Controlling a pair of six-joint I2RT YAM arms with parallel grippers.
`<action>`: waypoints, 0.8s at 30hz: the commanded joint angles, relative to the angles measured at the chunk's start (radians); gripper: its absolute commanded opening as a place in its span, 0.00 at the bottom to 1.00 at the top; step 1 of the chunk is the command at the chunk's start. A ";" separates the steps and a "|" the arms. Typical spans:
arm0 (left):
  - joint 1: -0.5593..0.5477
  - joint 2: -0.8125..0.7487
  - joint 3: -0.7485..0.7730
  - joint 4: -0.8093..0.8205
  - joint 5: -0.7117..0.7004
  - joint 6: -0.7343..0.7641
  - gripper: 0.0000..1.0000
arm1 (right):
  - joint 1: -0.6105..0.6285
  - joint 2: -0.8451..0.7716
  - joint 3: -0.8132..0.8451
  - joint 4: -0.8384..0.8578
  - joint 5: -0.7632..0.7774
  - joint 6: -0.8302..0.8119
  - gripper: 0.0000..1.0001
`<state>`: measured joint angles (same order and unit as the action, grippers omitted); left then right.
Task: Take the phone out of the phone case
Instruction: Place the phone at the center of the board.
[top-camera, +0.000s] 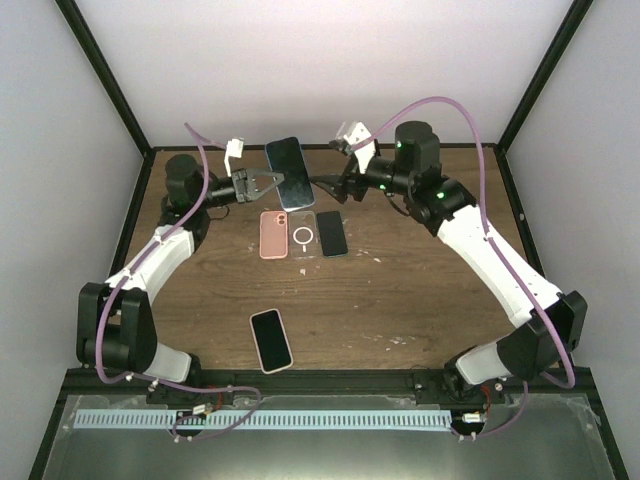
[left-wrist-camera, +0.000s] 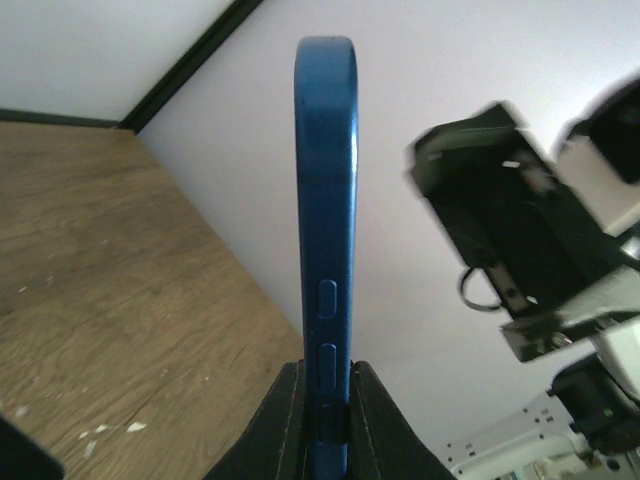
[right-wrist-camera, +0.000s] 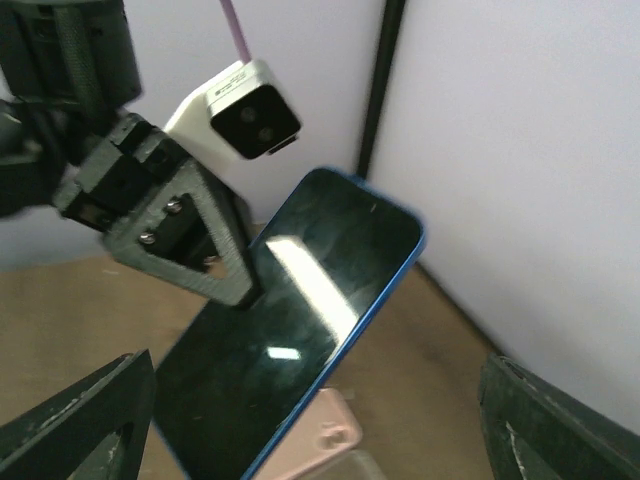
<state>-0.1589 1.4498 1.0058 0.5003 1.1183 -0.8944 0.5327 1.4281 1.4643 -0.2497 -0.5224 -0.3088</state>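
Observation:
A phone with a dark screen (right-wrist-camera: 290, 340) sits in a blue phone case (left-wrist-camera: 325, 200). My left gripper (left-wrist-camera: 327, 400) is shut on the middle of the case's long side and holds it up in the air, edge-on to the left wrist camera. From above, the cased phone (top-camera: 286, 170) hangs over the table's back edge with the left gripper (top-camera: 270, 181) at its left side. My right gripper (top-camera: 325, 187) stands open just right of the phone without touching it. In the right wrist view, the right gripper (right-wrist-camera: 320, 440) has its fingers wide on either side of the phone.
On the wooden table (top-camera: 420, 280) below the phone lie a pink case (top-camera: 272, 234), a clear case with a ring (top-camera: 302, 236) and a black phone (top-camera: 332, 233), side by side. Another phone in a pale case (top-camera: 271, 340) lies near the front. Black frame posts stand at the corners.

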 joint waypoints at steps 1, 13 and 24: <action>-0.033 -0.026 0.007 0.280 0.025 -0.048 0.00 | -0.078 0.046 0.014 -0.099 -0.414 0.341 0.84; -0.164 -0.009 0.081 0.237 0.015 0.086 0.00 | -0.128 0.111 0.000 0.017 -0.600 0.561 0.40; -0.168 -0.015 0.118 -0.069 -0.042 0.350 0.42 | -0.219 0.127 -0.033 0.012 -0.664 0.615 0.01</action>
<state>-0.3283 1.4536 1.0794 0.5747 1.1019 -0.7231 0.3740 1.5417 1.4322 -0.2317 -1.1625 0.2825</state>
